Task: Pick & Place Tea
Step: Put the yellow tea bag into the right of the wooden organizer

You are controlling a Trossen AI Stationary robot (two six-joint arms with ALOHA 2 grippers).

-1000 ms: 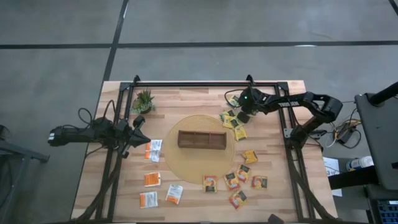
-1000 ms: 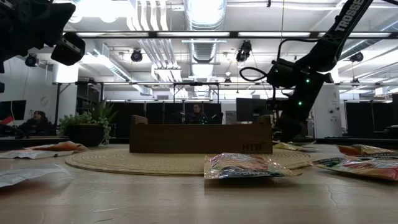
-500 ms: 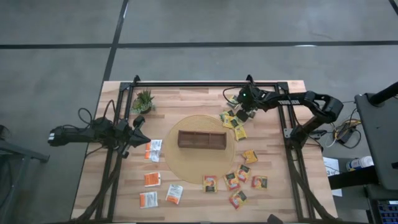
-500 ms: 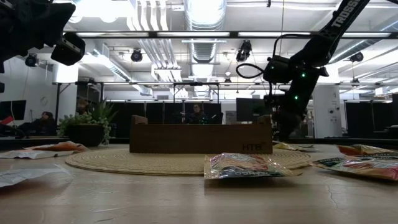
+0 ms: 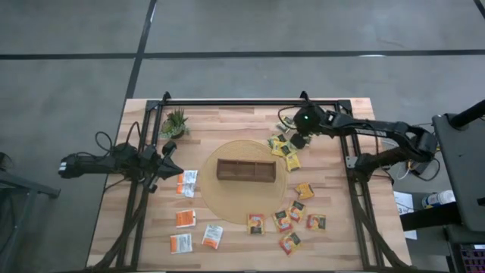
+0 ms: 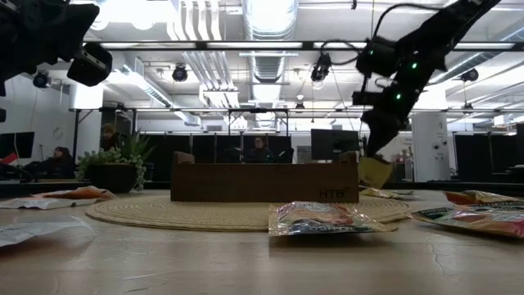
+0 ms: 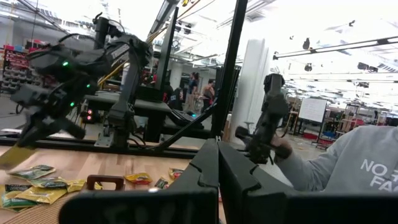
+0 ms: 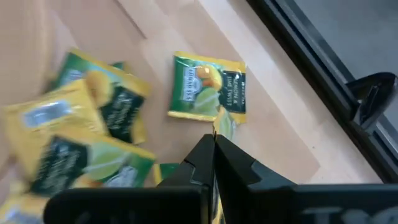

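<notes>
My right gripper hangs above the table's far right part, shut on a yellow-green tea sachet that dangles under it. Beneath it lie several more yellow-green sachets in a loose heap, and one lies apart flat on the wood. Orange-brown sachets are scattered at the near right, white-and-orange ones at the left. The dark wooden tray stands on a round woven mat at the table's middle. My left gripper waits shut and holding nothing at the left edge. My right gripper pinches the sachet's upper edge between its two fingers. The fingers slant down from the table's right side. The sachet hangs below the fingertips, clear of the table and of the heap.
A small potted plant stands at the far left corner. A black frame rail runs along the far edge, and more rails along both sides. A person in a grey sleeve is in the room beyond the table.
My right gripper has risen from the heap of yellow-green sachets and drawn back a little toward the table's right edge. One sachet has come up with it and now hangs clear of the table. The other sachets lie where they were.
</notes>
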